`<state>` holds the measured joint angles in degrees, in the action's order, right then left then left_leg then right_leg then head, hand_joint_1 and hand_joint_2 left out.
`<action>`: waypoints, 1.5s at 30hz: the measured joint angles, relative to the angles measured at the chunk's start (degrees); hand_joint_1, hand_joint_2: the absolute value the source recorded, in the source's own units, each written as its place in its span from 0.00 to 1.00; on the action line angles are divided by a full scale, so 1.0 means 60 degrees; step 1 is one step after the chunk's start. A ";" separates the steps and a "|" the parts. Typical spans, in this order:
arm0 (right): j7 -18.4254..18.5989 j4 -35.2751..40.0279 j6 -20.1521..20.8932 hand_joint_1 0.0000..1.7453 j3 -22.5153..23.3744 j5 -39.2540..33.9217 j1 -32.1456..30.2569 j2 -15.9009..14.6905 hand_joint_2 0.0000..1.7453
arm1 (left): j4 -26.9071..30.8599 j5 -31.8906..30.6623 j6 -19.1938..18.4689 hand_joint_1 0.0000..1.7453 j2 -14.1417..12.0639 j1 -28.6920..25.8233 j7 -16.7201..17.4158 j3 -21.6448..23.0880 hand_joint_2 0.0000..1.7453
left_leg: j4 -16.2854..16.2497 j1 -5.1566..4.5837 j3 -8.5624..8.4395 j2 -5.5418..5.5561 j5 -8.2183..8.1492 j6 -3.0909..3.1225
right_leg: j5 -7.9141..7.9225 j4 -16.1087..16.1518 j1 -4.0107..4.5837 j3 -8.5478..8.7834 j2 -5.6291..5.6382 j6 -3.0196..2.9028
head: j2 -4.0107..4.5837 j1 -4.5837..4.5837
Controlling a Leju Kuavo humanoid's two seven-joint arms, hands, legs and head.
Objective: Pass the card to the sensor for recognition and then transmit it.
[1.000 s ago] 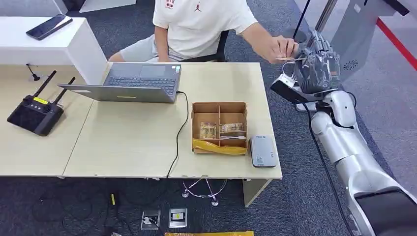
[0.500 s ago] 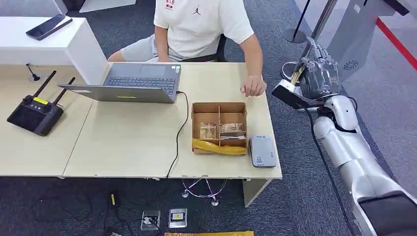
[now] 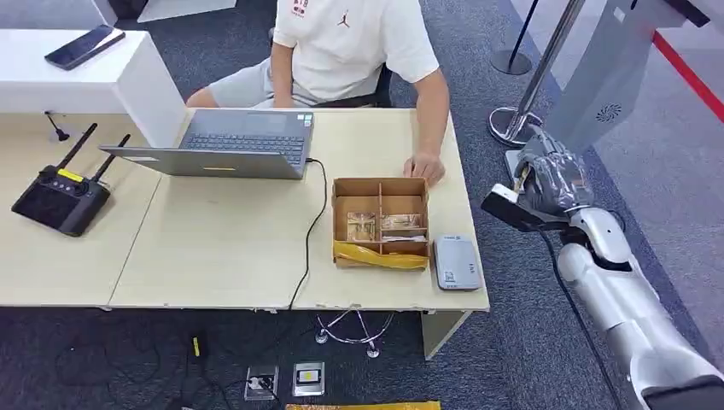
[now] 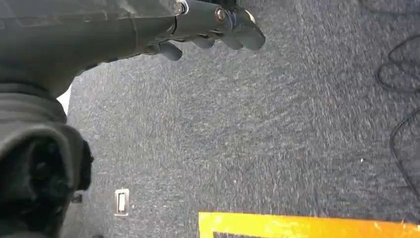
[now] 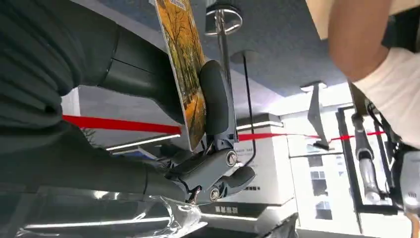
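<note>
My right hand point(image 3: 553, 179), off the table's point(image 3: 222, 248) right edge beyond the grey sensor point(image 3: 457, 262), pinches a thin card point(image 5: 185, 69) printed with golden autumn trees, no writing legible on it, while my left hand point(image 4: 208, 29) hangs empty, fingers loosely apart.

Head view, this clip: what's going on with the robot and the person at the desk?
The robot's right hand holds a card with an autumn-tree picture, pinched between its thumb and fingers, off the right end of the desk. The grey card reader lies on the desk beside a cardboard box, and the card has not reached it. A seated person rests a hand on the desk behind the box. The left hand hangs over the carpet.
</note>
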<state>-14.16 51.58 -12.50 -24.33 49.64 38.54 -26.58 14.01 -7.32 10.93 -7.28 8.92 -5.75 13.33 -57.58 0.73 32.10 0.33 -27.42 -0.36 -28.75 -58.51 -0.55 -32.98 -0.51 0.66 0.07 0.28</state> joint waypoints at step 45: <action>0.0553 0.1526 0.0324 1.00 -0.1352 0.0138 -0.2184 0.1177 1.00 | -0.0270 0.0397 -0.0306 0.00 -0.0772 -0.0283 0.0077 0.0200 0.00 | 0.0005 0.0000 0.0004 -0.0003 -0.0005 -0.0007 | -0.0006 -0.0001 0.0001 -0.0002 0.0006 -0.0005 | 0.0000 0.0000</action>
<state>-10.84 60.74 -10.56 -32.44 50.47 25.44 -19.52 12.39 -4.94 9.09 -11.91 7.22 -5.29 14.53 -57.55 0.73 32.12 0.31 -27.45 -0.40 -28.79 -58.51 -0.54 -33.00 -0.48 0.63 0.07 0.28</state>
